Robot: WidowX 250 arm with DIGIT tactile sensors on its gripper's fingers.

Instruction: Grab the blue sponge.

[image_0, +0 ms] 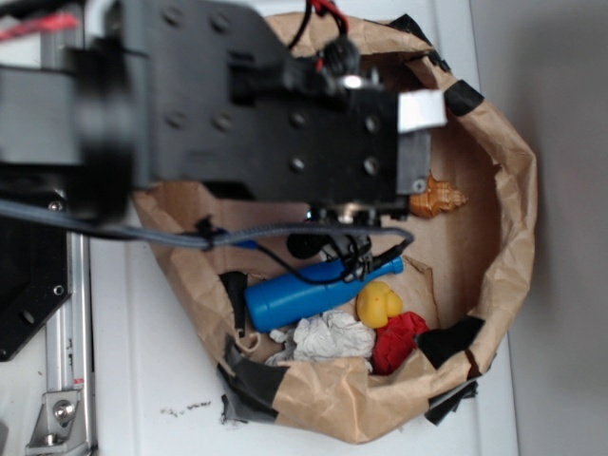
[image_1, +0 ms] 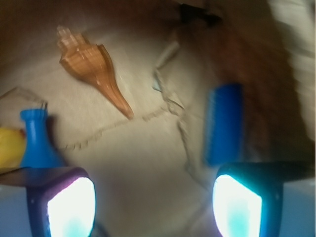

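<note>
The blue sponge [image_1: 224, 123] is a flat bright blue block standing on edge on the brown paper floor, at the right of the wrist view. It lies just beyond my right finger [image_1: 237, 207], not between the fingers. My gripper [image_1: 153, 200] is open and empty, with bare paper between the two pads. In the exterior view the black arm [image_0: 285, 104] hangs over the bag and hides the sponge and most of the gripper.
Everything lies inside a crumpled brown paper bag [image_0: 508, 190] with black tape. A long blue bottle [image_0: 313, 290] lies near a yellow duck [image_0: 380, 302], a red object [image_0: 399, 340] and a white crumpled wad [image_0: 323, 337]. An orange shell [image_1: 94, 69] lies at the upper left of the wrist view.
</note>
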